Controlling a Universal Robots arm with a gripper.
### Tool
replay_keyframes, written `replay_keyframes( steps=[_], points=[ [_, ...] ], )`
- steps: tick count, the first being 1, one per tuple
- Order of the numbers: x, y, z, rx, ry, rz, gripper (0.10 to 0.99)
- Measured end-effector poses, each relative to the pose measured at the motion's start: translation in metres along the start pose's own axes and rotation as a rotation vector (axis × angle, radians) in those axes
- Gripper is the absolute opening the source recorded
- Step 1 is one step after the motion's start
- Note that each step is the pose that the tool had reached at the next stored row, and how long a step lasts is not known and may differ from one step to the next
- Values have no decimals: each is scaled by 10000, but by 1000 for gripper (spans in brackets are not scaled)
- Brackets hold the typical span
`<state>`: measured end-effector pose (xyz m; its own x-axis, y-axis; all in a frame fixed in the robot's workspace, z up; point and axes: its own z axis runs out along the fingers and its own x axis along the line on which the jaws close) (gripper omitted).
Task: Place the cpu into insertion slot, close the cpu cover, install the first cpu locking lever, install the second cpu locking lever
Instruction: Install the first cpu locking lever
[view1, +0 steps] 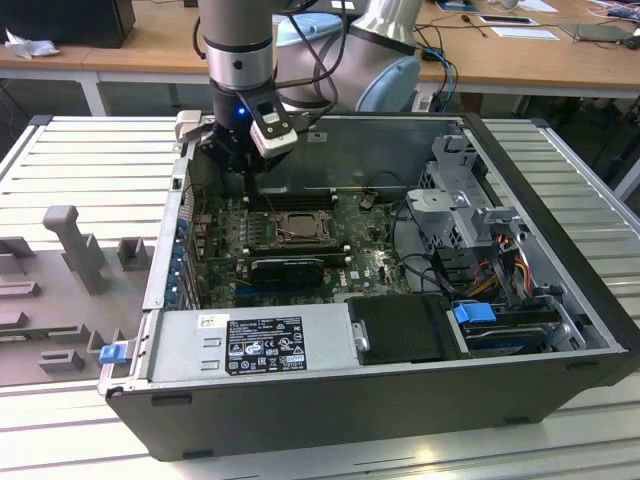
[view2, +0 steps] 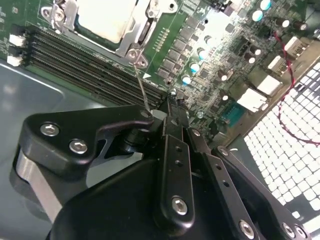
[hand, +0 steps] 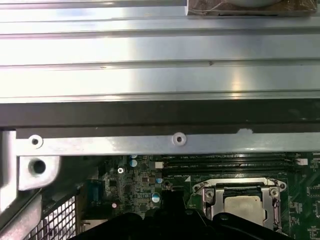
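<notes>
Gripper (view2: 170, 107), black, on the grey arm: fingers drawn together in the second wrist view, tips pinched on the end of a thin silver wire locking lever (view2: 140, 86). That lever runs from the fingertips up to a small hooked metal tab at the corner of the socket.

Exterior view: gripper (view1: 243, 170) hangs inside the open dark grey computer case (view1: 560, 250), over the green motherboard (view1: 375, 262), just off the socket's 11 o'clock corner and close to the case's far wall.

Small flat square cpu with pale silver-grey metal top (view2: 107, 17) sits in the square insertion slot with grey metal rim (view1: 292, 228). Thin grey metal cpu cover frame (view2: 134, 27) lies flat around it, chip top showing through the cut-out. Both wrist views agree; cpu (hand: 246, 206) and frame (hand: 216, 200) also seen in the first wrist view.

Long black memory slots (view2: 85, 65) run alongside the socket, between it and the gripper body in the second wrist view. Black graphics card (view1: 288, 268) lies at 6 o'clock from the socket in the exterior view.
</notes>
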<state>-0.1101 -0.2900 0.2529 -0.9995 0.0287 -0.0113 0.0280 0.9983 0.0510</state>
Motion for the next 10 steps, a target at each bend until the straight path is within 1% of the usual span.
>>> replay_keyframes(
  steps=[3,4,6,9,10],
  points=[
    [-110,10,3,0,1,2,106],
    [-182,13,5,0,2,3,106],
    [-367,18,11,0,13,1,106],
    [-524,22,21,0,18,3,106],
    [-562,23,24,1,19,1,106]
  ],
)
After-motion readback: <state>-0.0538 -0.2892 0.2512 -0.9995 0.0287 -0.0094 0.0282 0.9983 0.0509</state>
